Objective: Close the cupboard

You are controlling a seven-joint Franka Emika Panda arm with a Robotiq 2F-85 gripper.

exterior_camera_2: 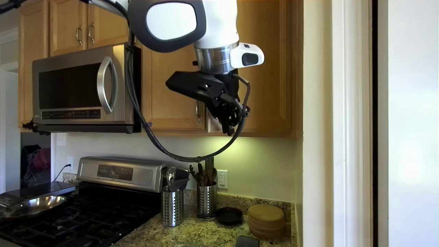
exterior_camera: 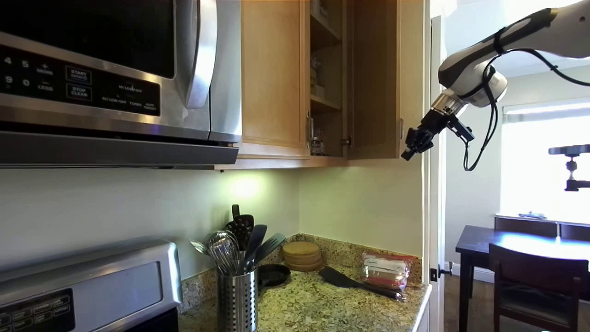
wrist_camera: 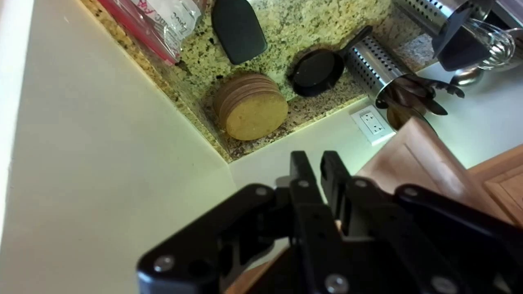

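Observation:
The cupboard (exterior_camera: 275, 74) is light maple. One door is closed; the open door (exterior_camera: 373, 78) stands out from the hinge side, showing inner shelves (exterior_camera: 325, 103). In an exterior view my gripper (exterior_camera: 406, 154) hangs just beside this door's free lower edge, near its handle (exterior_camera: 401, 128). In an exterior view the cupboard's closed door (exterior_camera_2: 171, 85) shows, and my gripper (exterior_camera_2: 229, 130) hides part of the cupboard front. In the wrist view the gripper (wrist_camera: 315, 157) is partly open with a narrow gap and holds nothing. A pale cupboard panel (wrist_camera: 408, 163) lies right of the fingers; contact cannot be told.
The microwave (exterior_camera: 193, 124) adjoins the cupboard. Below, the granite counter (exterior_camera: 304, 304) bears utensil holders (exterior_camera: 237, 299), round wooden boards (exterior_camera: 302, 256), a small pan (exterior_camera: 274, 275), a spatula (exterior_camera: 341, 278) and a plastic bag (exterior_camera: 387, 269). A side wall (wrist_camera: 102, 183) is close by.

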